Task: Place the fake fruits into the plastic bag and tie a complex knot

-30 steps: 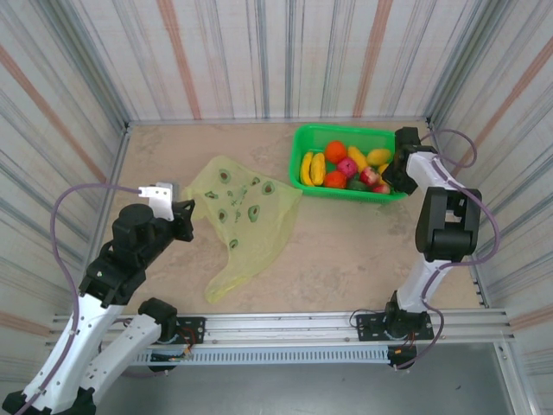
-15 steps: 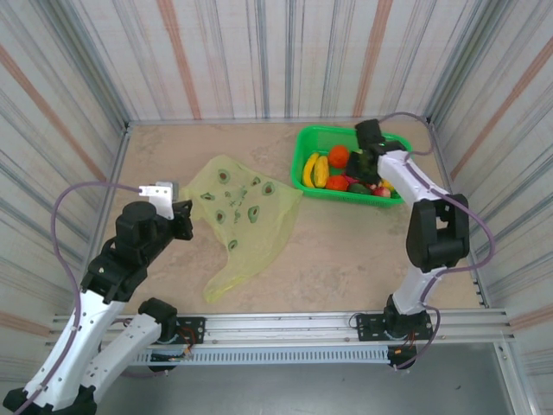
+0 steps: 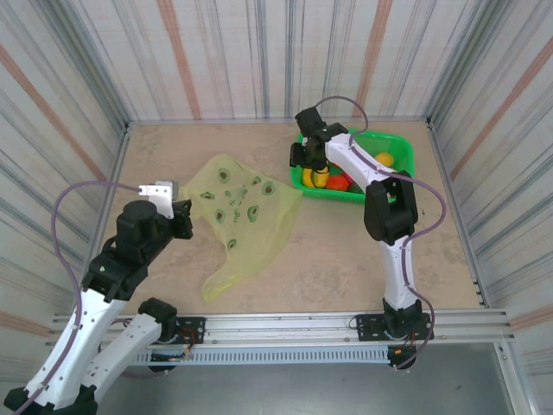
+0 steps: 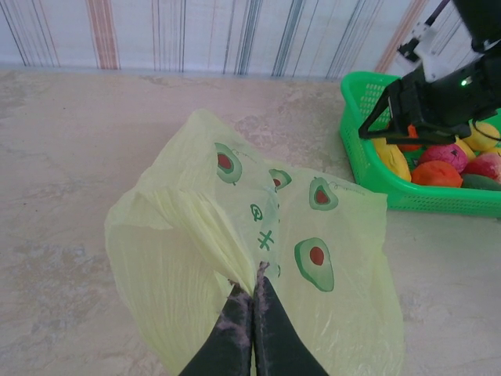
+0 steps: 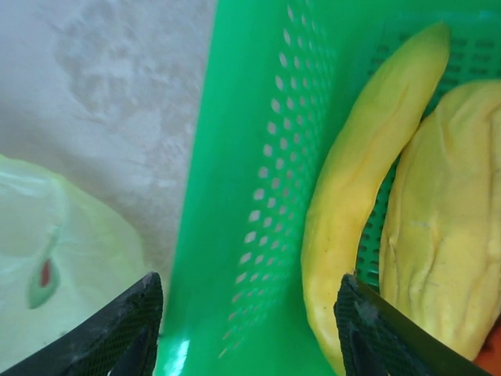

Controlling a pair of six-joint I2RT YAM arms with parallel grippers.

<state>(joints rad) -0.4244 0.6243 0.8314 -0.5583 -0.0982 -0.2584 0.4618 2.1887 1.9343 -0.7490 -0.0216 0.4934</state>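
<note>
The plastic bag [image 3: 244, 216] hangs from my left gripper, pale yellow-green with avocado prints. My left gripper [image 4: 252, 283] is shut on a bunched edge of the plastic bag [image 4: 235, 227] at its near left side. The fake fruits sit in a green mesh basket [image 3: 399, 149]: a banana [image 5: 352, 211] beside a second yellow fruit [image 5: 446, 235], plus orange, pink and red ones [image 4: 437, 172]. My right gripper [image 5: 249, 278] hangs open over the basket's left wall [image 5: 258, 180], one finger outside it and one over the banana, holding nothing. The knot is out of view.
Striped walls close in the table on three sides. The basket [image 4: 368, 157] stands at the back right, just right of the bag. Bare marble-patterned tabletop [image 3: 346, 251] lies in front of the basket.
My right arm swung left across the basket, from its right end to its left wall, and its jaws opened. The left gripper and the bag stayed put.
</note>
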